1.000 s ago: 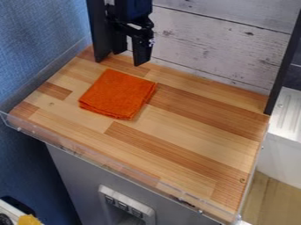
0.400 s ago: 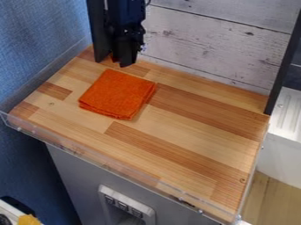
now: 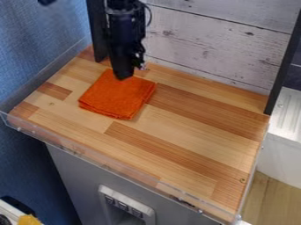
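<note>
Claw (image 3: 122, 76) hangs at the far left of the table (image 3: 194, 125), pointing down, its tip over the far part of an orange cloth (image 3: 115, 97). Contact between tip and cloth: cannot tell. Claw state: cannot tell whether it is released, clenched or grasping. The arm (image 3: 122, 24) comes in from the far side, with a thin black cable (image 3: 149, 15) looping out on its right.

Cloth: lies on the left half of the table, toward the far side, folded into a rough square and turned at an angle to the camera. Stacked layers are visible along its near edge. Surface looks flat, slightly fuzzy.

Table: wooden top of joined strips, light and darker brown. A clear plastic lip (image 3: 138, 173) runs along the near edge.

Surroundings: blue wall (image 3: 35, 48) on the left; pale, weathered boards (image 3: 217, 44) behind the table. Two black uprights — one far left (image 3: 97, 33), beside the arm, one at the far right corner (image 3: 284, 66). Grey front (image 3: 73, 176) below the near edge, with a light switch panel (image 3: 125, 206) set in it. A white ridged surface (image 3: 289, 112) stands to the right; a yellow item (image 3: 29, 219) sits at the near left corner of the view.
</note>
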Robot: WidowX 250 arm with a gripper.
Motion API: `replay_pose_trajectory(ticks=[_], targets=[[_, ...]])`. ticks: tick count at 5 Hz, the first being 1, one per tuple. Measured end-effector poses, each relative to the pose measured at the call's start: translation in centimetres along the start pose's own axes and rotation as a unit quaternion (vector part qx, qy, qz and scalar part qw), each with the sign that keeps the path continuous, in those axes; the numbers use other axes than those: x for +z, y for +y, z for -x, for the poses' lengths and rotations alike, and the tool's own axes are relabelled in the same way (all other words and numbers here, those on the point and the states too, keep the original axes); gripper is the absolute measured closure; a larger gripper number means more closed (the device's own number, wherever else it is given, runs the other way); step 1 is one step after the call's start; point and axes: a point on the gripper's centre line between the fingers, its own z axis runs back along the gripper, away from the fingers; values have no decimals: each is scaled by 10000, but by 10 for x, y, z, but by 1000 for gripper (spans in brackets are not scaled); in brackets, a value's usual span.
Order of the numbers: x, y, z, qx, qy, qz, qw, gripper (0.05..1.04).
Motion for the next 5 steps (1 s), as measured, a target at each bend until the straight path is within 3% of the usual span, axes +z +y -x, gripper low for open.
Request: replay_pose_trajectory(ticks=[3, 5], targets=[[-37, 1, 1, 0, -11, -66, 10000, 1024], [-48, 8, 10, 23, -109, -123, 9999, 1024]])
